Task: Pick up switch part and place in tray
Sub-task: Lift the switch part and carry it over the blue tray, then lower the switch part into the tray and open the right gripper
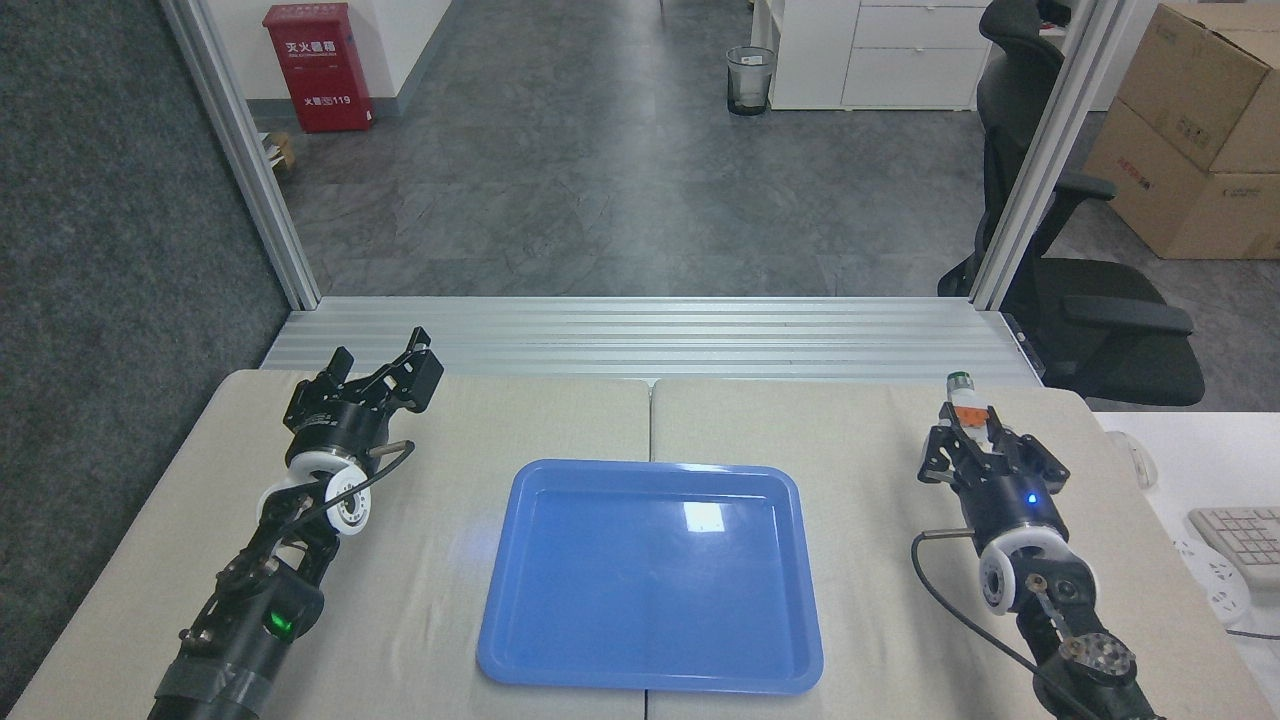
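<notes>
1. Right gripper [975, 425] pinches the part [966, 398], cap up, at 2 o'clock of the tray [520, 640], apparently lifted for carrying.
2. Left gripper [385, 368], fingers spread, idles at 10 o'clock.

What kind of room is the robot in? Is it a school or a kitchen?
Neither, most likely. It looks like an office used as a robot workspace: there is a black office chair, white drawer cabinets, stacked cardboard boxes and a keyboard on a desk beside the robot's table.
</notes>
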You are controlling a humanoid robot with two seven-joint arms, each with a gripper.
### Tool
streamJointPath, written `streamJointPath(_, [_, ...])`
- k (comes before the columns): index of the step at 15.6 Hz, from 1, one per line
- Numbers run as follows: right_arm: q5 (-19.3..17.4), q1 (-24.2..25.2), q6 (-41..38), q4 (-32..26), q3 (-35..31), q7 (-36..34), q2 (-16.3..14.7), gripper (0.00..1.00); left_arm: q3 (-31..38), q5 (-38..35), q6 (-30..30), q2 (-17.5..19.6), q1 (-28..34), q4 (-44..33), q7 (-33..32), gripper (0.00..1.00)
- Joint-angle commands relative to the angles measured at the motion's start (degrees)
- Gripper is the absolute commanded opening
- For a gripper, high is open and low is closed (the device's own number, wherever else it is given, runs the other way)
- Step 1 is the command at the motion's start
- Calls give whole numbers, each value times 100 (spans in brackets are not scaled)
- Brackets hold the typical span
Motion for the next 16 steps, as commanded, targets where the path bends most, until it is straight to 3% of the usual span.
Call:
streamJointPath(1, [574, -547, -20, -1890, 1976, 166, 1127, 0, 0, 0, 4, 0, 0, 0, 1, 100])
streamJointPath(3, [919, 21, -20, -1909, 2532, 343, 1566, 0, 0, 0, 4, 0, 0, 0, 1, 100])
streamJointPath(7, [1121, 1201, -178, -1691, 3009, 517, 1577, 0, 0, 0, 4, 0, 0, 0, 1, 100])
streamJointPath(11, [1157, 1317, 5, -689, 2904, 606, 1586, 0, 0, 0, 4, 0, 0, 0, 1, 100])
streamJointPath(12, [1114, 1317, 136, -644, 2869, 606, 1594, 8, 0, 0, 4, 0, 0, 0, 1, 100])
streamJointPath(13, [1070, 1300, 242, -635, 2781, 598, 1594, 39, 0, 0, 4, 0, 0, 0, 1, 100])
streamJointPath(14, [1052, 1256, 261, -617, 2632, 572, 1594, 99, 0, 0, 4, 0, 0, 0, 1, 100])
streamJointPath(16, [1043, 1046, 243, -451, 2107, 501, 1664, 100, 0, 0, 4, 0, 0, 0, 1, 100])
